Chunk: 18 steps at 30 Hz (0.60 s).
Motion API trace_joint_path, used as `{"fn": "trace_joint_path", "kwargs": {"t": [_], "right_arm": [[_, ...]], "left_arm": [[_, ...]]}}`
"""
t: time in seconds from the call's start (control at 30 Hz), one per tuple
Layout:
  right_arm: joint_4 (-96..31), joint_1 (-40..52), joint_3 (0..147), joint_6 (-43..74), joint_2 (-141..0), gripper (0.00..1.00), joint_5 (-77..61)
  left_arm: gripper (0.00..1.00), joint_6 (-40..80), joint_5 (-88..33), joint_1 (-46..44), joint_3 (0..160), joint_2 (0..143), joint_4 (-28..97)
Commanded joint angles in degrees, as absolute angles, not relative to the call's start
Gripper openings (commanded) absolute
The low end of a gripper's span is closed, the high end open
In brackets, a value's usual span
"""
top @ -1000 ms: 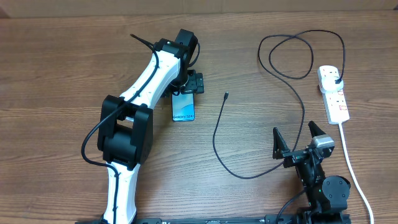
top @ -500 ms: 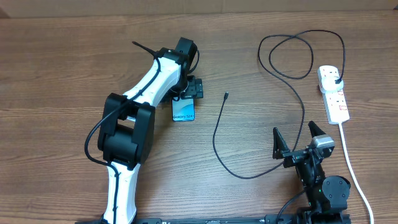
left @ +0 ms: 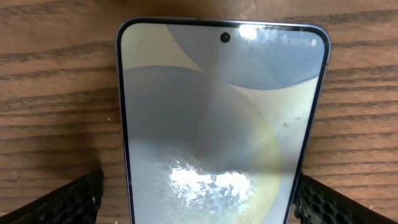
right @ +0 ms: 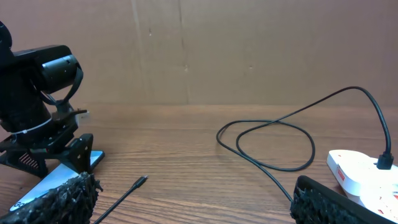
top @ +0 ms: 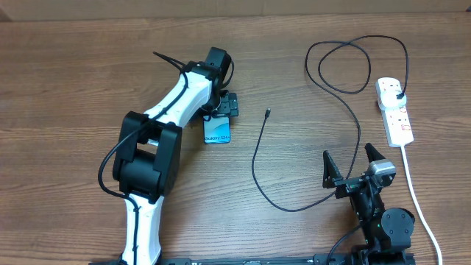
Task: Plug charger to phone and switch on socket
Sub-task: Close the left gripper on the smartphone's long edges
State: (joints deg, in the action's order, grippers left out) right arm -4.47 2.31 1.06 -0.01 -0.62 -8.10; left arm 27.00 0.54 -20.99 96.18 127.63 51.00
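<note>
The phone [top: 217, 132] lies flat on the table, screen up, "Galaxy S24" text at its near end. My left gripper [top: 221, 112] is over its far end, open, with one finger on each side of the phone [left: 217, 112]; the right finger looks close against its edge, the left one has a gap. The charger is a black cable [top: 257, 165] whose connector tip [top: 268, 112] lies free on the table right of the phone. Its plug [top: 398, 93] sits in the white socket strip [top: 395, 118]. My right gripper [top: 350, 163] is open and empty, near the front.
The cable makes a loop [top: 342, 66] at the back right and crosses between my right fingers. The thick white cord [top: 416, 193] runs from the strip to the front right. A cardboard wall [right: 217, 50] stands behind the table.
My left wrist has shifted slightly over the phone's far end. The phone, the cable and the right arm have not moved.
</note>
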Motion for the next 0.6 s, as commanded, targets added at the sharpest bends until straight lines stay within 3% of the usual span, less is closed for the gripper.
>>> {"fn": "trace_joint_path", "kwargs": {"t": [0.0, 0.57], "right_arm": [[-4.2, 2.6, 0.4, -0.1, -0.2, 1.0, -7.5], [-4.2, 2.6, 0.4, -0.1, -0.2, 1.0, -7.5]], "left_arm": [[1.0, 27.5, -7.5, -21.0, 93.5, 130.0, 51.0], [1.0, 27.4, -2.9, -22.2, 93.4, 130.0, 53.7]]}}
